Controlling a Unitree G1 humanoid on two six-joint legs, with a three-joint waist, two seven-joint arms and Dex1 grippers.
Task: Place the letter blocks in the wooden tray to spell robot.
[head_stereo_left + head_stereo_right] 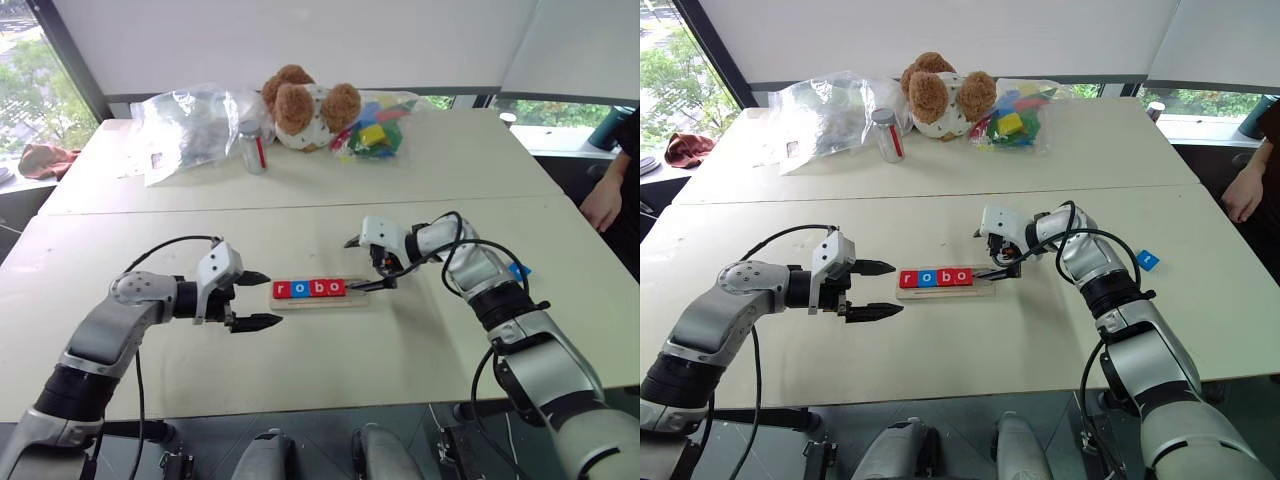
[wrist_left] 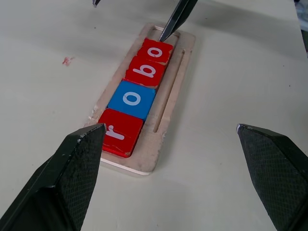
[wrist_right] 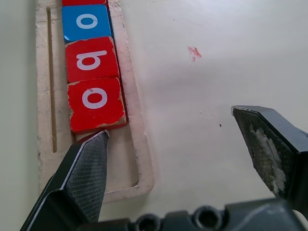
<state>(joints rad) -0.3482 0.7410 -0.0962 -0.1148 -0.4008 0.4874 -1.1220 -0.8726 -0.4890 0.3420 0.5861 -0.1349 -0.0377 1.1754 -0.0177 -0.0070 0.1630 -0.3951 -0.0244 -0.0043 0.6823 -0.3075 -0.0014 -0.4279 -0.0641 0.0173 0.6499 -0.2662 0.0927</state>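
The wooden tray (image 1: 322,304) lies at the table's middle, between my two grippers. Four letter blocks sit in it in a row: red r (image 1: 281,290), blue o (image 1: 298,289), red b (image 1: 317,288), red o (image 1: 335,287). The slot at the tray's right end (image 3: 130,183) is bare. My right gripper (image 1: 350,266) is open at that end, one finger (image 3: 91,159) lowered into the bare slot just beside the red o (image 3: 95,98). My left gripper (image 1: 272,300) is open and holds nothing, just left of the tray. Another blue letter block (image 1: 1147,259) lies on the table, right of my right arm.
At the back of the table are a teddy bear (image 1: 303,105), a clear bag of coloured toy blocks (image 1: 375,125), a crumpled clear bag (image 1: 185,125) and a small jar (image 1: 252,148). A person's hand (image 1: 603,200) rests at the right edge.
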